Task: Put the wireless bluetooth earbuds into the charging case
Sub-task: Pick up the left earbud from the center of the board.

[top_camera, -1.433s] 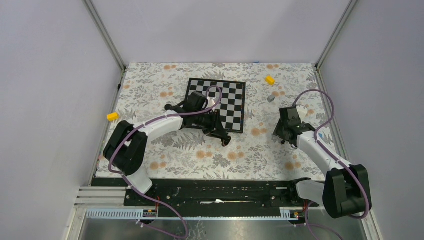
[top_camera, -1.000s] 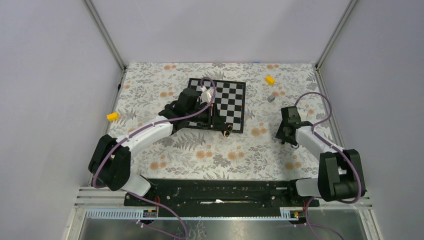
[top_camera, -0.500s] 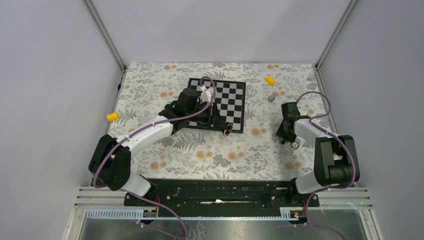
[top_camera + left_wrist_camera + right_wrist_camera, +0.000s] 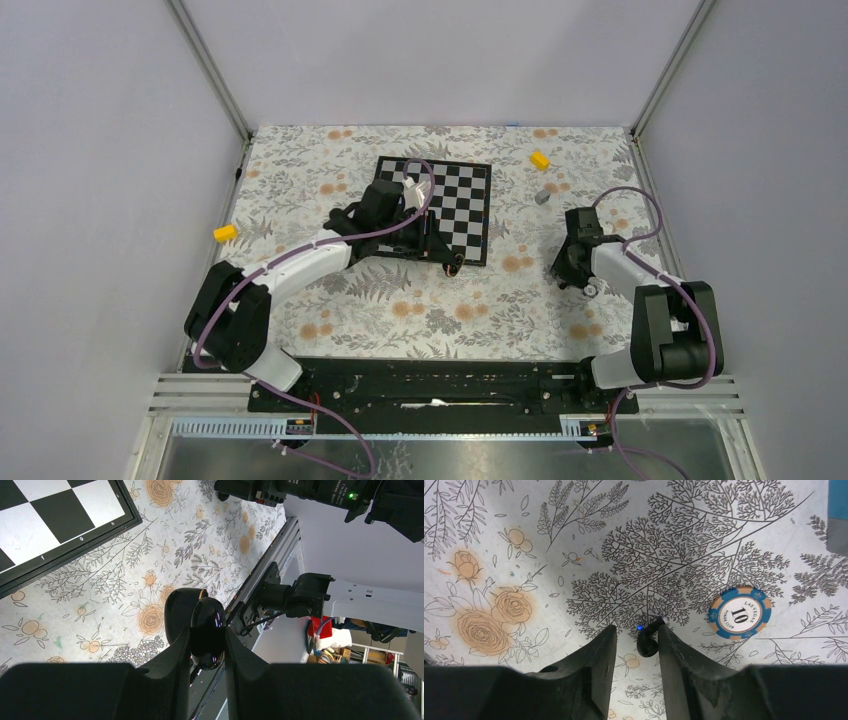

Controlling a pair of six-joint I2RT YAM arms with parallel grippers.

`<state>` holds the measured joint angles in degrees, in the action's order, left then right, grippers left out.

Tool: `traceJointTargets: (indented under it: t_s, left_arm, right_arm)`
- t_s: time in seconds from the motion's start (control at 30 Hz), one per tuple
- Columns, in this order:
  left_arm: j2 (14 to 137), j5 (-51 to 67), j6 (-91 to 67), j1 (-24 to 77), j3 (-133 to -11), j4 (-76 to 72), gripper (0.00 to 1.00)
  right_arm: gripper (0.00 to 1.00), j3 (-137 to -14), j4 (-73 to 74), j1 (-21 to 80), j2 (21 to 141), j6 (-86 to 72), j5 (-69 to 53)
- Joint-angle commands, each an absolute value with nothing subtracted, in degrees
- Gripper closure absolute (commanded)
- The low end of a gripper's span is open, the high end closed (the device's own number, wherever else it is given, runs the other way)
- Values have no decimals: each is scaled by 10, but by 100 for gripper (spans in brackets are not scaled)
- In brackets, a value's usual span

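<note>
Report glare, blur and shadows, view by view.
Left wrist view: tiny glare specks on the glossy charging case, left pincer's fingers dark and soft. Right wrist view: poker chip sharp, earbud dim between right pincer's fingers. Top external view: even light, faint shadows.

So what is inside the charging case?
The charging case shows only its glossy black shell, clamped in the left gripper; its inside shows in no view, so what it holds is hidden.

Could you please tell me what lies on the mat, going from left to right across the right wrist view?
earbud → poker chip → grey object, cut off at the right edge
</note>
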<state>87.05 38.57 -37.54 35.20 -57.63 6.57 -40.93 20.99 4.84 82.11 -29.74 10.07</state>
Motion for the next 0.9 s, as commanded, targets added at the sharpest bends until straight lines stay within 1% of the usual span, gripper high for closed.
traceJointTargets:
  t_s: [0.0,0.3,0.4,0.47,0.6,0.7,0.8,0.87]
  left_arm:
    - [873,386,-377,354,-601,51,100]
    - [871,381,-373,354,-600,62,100]
    - [869,379,-372,354,-599,62,100]
    - [870,379,-372,354,-599,62,100]
    - [873,383,-372,354,-601,62,100]
    - [877,384,-372,354,-601,62,100]
    - [875,386,-369,354,-601,62,100]
    - [873,385,-368,354,-598,62,100]
  right_arm:
    - [58,-404,222,47,806,-294,77]
    - [71,-401,222,48,781,-298,14]
    - [71,-402,222,50,781,-298,-6]
    - [71,-402,215,51,777,-298,-43]
    - [67,-391,186,58,769,-307,-115]
    - [60,-393,176,66,765,-304,-144]
    - [51,-392,172,68,735,-300,-117]
    - [43,-391,174,68,713,-297,-74]
